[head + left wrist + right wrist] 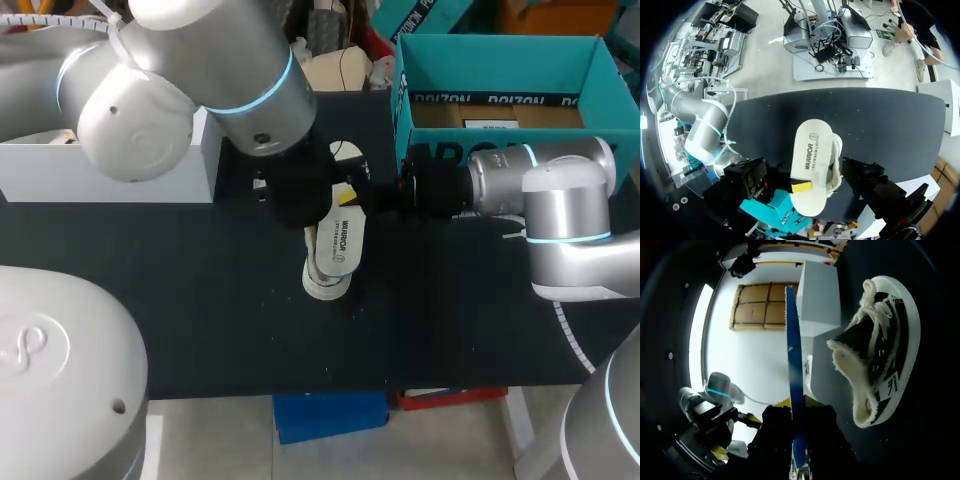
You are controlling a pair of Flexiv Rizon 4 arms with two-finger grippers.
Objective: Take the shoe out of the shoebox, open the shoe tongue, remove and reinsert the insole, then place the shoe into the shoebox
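Insole clamped edge-on in right end effector above shoe; state of left end effector unclear.

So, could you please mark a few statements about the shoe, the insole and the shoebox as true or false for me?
1. The shoe is on the table, outside the shoebox. True.
2. The insole lies inside the shoe. False: it is out of the shoe, held above it.
3. The right gripper is shut on the insole. True.
4. The shoebox is closed with a lid. False: it is open on top.
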